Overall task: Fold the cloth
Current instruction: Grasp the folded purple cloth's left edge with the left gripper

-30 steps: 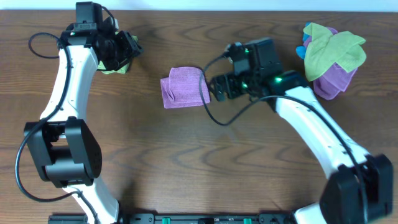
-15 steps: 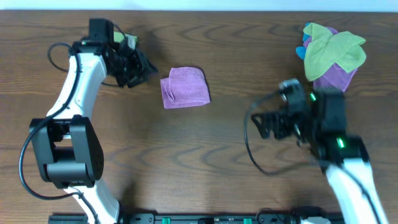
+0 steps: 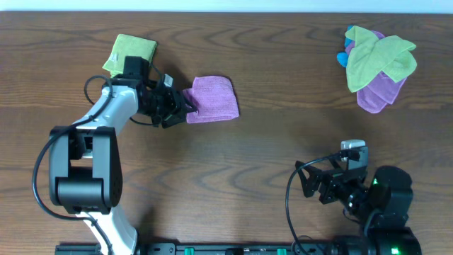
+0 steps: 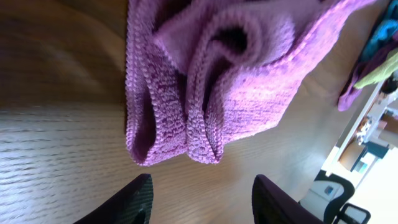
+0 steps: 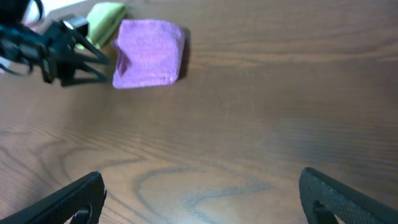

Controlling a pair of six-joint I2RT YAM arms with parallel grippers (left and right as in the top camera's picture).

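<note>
Cloth [image 3: 214, 99] – just beside left end effector [image 3: 182, 112]

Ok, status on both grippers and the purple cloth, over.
Left gripper open, at edge of purple cloth, not gripping. Right gripper open, empty, near front of table. Cloth lies folded. Nothing in the way.

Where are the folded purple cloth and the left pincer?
folded purple cloth [image 3: 212, 99]: overhead view, centre of its top face.
left pincer [image 4: 203, 185]: left wrist view, midway between its fingertips.
</note>
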